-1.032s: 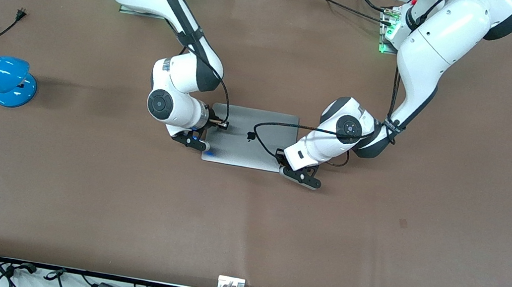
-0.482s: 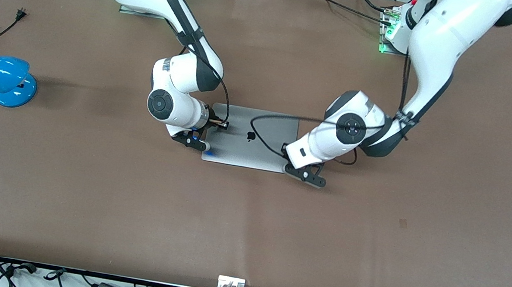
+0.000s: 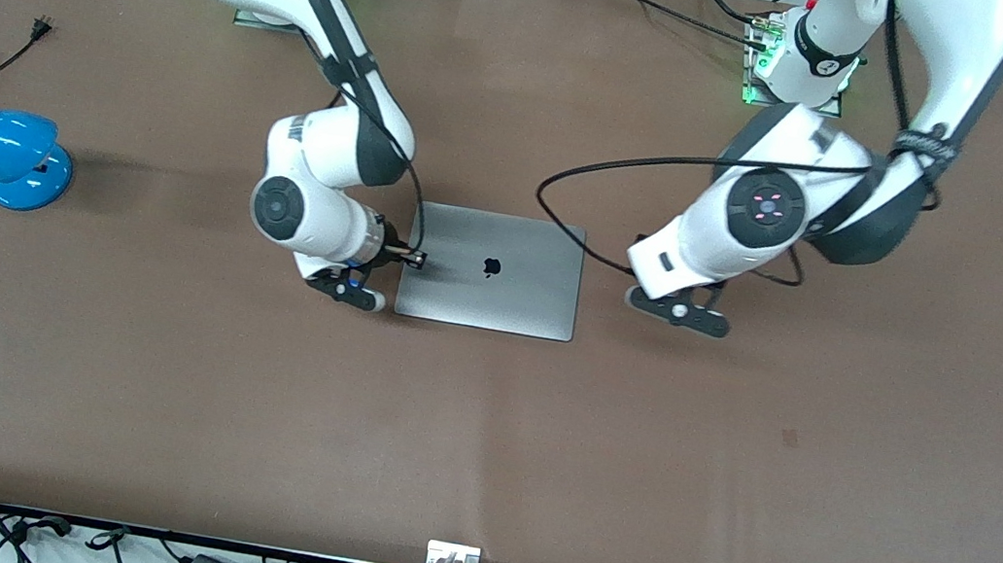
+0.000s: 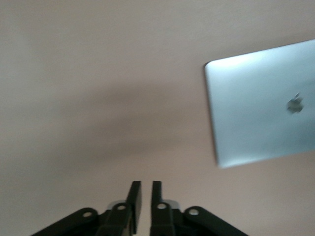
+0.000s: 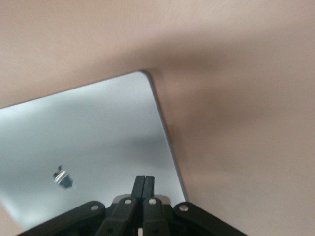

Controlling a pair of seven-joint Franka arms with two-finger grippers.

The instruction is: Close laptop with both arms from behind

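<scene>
The silver-grey laptop [image 3: 491,270] lies flat and closed on the brown table, lid up with the black apple logo showing. My right gripper [image 3: 348,289] is shut and empty, low beside the laptop's edge toward the right arm's end; in the right wrist view it [image 5: 145,177] hangs over the lid [image 5: 98,147] near a corner. My left gripper [image 3: 679,311] is up over bare table, off the laptop's edge toward the left arm's end. In the left wrist view it [image 4: 146,183] holds nothing, its fingers a narrow gap apart, with the laptop [image 4: 261,113] off to one side.
A blue desk lamp [image 3: 1,142] lies on the table at the right arm's end, its black cord and plug [image 3: 36,30] trailing toward the robots' side. A black cable loops from the left wrist above the laptop's corner.
My left gripper has lifted off the laptop's corner and swung away toward the left arm's end. My right gripper has risen a little, still at the laptop's edge. The laptop stays closed.
</scene>
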